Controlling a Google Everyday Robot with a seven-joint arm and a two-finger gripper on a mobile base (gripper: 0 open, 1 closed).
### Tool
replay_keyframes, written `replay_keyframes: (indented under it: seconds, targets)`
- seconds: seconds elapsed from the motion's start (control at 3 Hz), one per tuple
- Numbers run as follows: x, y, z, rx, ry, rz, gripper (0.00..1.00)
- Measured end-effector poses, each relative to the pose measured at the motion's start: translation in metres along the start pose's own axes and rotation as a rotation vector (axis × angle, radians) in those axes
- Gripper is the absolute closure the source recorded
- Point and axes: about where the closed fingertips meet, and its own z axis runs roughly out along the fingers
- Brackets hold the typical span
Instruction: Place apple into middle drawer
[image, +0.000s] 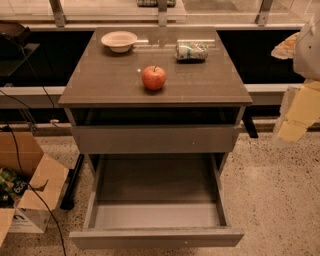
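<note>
The red apple with a yellowish blush and a short stem sits on the cabinet top, near its middle front. The middle drawer, the lowest wide grey one, is pulled out towards me, and its deep box is empty. The taller flat drawer front above it is closed. My gripper hangs at the far right edge of the view, higher than the cabinet top, well to the right of the apple and touching nothing.
A crushed green-and-white can lies on its side at the back right of the top. A beige bowl stands at the back left. An open cardboard box and a black cable lie on the floor to the left.
</note>
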Motion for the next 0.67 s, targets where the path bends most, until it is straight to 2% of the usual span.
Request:
replay_keyframes:
  seconds: [0.33, 0.67]
  targets:
    - [0.000, 0.000, 0.000, 0.000, -0.001, 0.000, 0.00]
    - [-0.022, -0.008, 0.010, -0.011, -0.065, -0.007, 0.00]
